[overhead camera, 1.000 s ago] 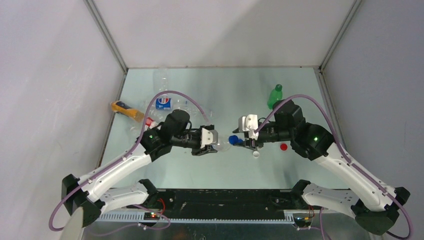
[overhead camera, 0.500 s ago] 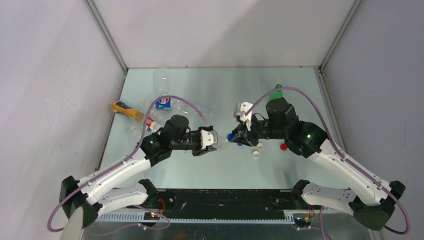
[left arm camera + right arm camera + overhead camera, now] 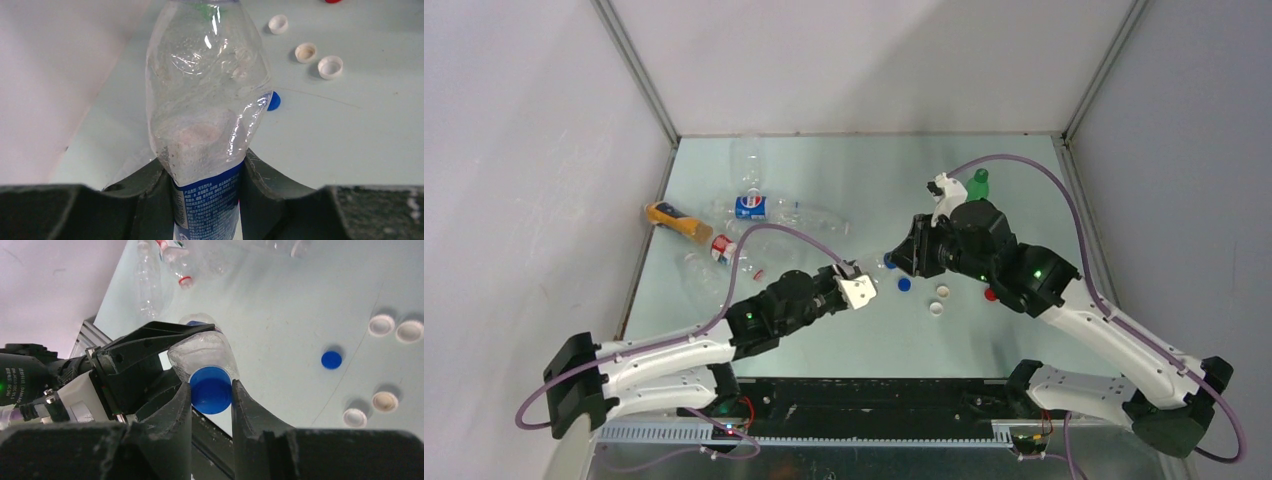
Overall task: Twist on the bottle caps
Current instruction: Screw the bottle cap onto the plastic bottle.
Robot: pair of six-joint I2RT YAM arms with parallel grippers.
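Note:
A clear bottle (image 3: 207,100) with a blue label is clamped at its label between the fingers of my left gripper (image 3: 205,167), its neck pointing away from the wrist. My right gripper (image 3: 211,387) is shut on a blue cap (image 3: 211,390) that sits on that bottle's (image 3: 202,352) mouth. In the top view the two grippers meet mid-table, left gripper (image 3: 857,290) and right gripper (image 3: 894,262). A second blue cap (image 3: 904,284) lies loose on the table just below them.
Loose caps lie right of the grippers: white (image 3: 936,308), cream (image 3: 943,292), red (image 3: 991,294). A green bottle (image 3: 976,185) stands at the back right. An orange bottle (image 3: 674,220) and clear bottles (image 3: 754,205) lie at the back left.
The right gripper closed on the blue cap and turned at the wrist, its arm shifting toward the back. The left arm dropped lower and nearer, tilting the bottle up toward it.

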